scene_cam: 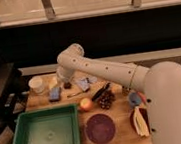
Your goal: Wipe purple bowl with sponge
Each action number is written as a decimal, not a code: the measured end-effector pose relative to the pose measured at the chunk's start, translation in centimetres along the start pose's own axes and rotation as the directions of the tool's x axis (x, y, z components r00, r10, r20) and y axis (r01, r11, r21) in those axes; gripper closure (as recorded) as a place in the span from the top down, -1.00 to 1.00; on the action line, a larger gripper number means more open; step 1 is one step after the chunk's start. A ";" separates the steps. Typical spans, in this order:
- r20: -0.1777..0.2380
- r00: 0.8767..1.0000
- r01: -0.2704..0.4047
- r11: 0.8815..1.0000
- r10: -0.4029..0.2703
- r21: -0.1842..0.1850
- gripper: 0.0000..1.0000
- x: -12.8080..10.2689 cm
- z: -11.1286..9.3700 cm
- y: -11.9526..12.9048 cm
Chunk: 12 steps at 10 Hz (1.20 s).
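Note:
The purple bowl point(100, 128) stands empty at the front middle of the wooden board point(121, 113). A blue sponge point(54, 93) lies at the board's back left. My gripper point(59, 83) hangs from the white arm point(104, 70), low over the back left of the board. It is just behind and above the sponge and far from the bowl. A pale yellow part shows at its tip.
A green tray point(44, 133) lies at the front left. A white cup point(36, 84) stands by the gripper. Blue packets point(85, 83), a dark utensil point(102, 91), an orange fruit point(85, 104), a pine cone point(106, 102), a small blue bowl point(134, 98) and a red dish with something yellow point(139, 121) fill the board.

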 end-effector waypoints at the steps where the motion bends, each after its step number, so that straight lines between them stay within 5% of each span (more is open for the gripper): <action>1: 0.033 0.999 0.004 1.000 -0.005 0.009 0.60 -0.1 1.0 0.1; 3: 0.066 0.998 0.021 0.999 -0.023 0.029 0.60 -0.2 1.8 0.0; 7: 0.052 0.999 0.001 1.000 -0.003 0.031 0.60 0.1 1.9 0.1; 12: 0.032 0.983 -0.178 0.984 0.178 -0.020 0.60 1.8 8.4 3.3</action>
